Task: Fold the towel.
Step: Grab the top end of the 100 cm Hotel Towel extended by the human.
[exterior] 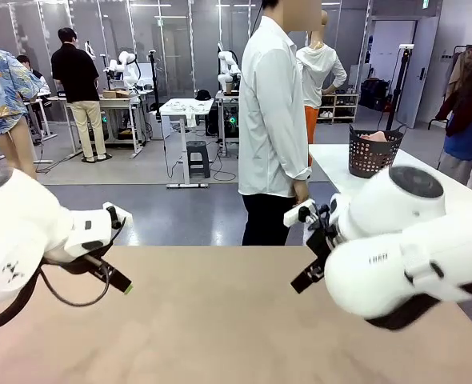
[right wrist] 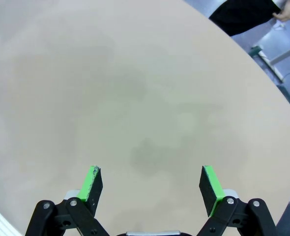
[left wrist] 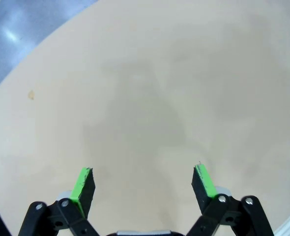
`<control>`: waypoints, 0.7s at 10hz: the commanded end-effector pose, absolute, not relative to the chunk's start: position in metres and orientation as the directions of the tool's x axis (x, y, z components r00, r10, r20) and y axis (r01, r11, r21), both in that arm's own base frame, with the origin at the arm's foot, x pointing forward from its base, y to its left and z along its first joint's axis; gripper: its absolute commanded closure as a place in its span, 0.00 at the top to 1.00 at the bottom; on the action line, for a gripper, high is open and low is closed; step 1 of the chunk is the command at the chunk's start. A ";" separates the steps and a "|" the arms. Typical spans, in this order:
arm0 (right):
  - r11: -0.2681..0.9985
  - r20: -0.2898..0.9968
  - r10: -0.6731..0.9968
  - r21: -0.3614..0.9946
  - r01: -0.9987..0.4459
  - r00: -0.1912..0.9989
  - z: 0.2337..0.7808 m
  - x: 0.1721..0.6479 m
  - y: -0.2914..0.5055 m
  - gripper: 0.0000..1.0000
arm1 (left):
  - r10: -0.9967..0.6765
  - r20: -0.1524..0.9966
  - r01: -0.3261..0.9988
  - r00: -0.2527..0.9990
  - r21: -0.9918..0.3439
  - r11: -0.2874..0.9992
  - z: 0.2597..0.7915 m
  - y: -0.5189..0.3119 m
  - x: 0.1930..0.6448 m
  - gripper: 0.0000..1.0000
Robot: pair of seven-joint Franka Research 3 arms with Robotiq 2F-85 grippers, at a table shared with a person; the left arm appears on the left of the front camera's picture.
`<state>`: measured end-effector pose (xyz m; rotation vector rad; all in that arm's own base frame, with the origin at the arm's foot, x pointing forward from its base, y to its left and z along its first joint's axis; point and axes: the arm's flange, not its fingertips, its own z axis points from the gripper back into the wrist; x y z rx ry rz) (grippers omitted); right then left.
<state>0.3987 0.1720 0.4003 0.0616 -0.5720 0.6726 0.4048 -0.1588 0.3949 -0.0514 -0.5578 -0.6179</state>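
Towel [exterior: 374, 137] maybe the pink bundle in the far basket [exterior: 358, 162], axis untellable; left gripper [left wrist: 142, 172] and right gripper [right wrist: 151, 170] jaws wide.

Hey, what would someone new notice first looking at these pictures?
The white left arm and right arm crowd the front view's near corners, with the left gripper and right gripper both open above the tan table. Across it stands a person in a white shirt, with a dark basket on a white table to the right.
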 end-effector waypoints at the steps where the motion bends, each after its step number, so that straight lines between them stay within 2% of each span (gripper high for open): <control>1: 0.733 0.518 0.578 0.012 -0.681 0.631 0.473 0.410 0.147 1.00 | -0.493 0.504 0.588 0.709 -0.035 0.808 0.461 -0.139 0.414 1.00; 3: 0.698 0.527 0.526 0.182 -0.693 0.668 0.535 0.414 0.119 1.00 | -0.386 0.526 0.570 0.758 -0.247 0.784 0.523 -0.109 0.414 1.00; 5: 0.571 0.494 0.402 0.523 -0.633 0.771 0.582 0.413 0.063 1.00 | -0.264 0.511 0.544 0.818 -0.535 0.646 0.579 -0.060 0.399 1.00; 6: 0.507 0.446 0.331 0.659 -0.555 0.832 0.586 0.411 0.025 1.00 | -0.178 0.518 0.513 0.837 -0.629 0.584 0.592 -0.027 0.388 1.00; 7: 0.438 0.447 0.250 0.738 -0.513 0.859 0.584 0.406 -0.017 1.00 | -0.073 0.542 0.495 0.837 -0.694 0.523 0.597 0.010 0.373 1.00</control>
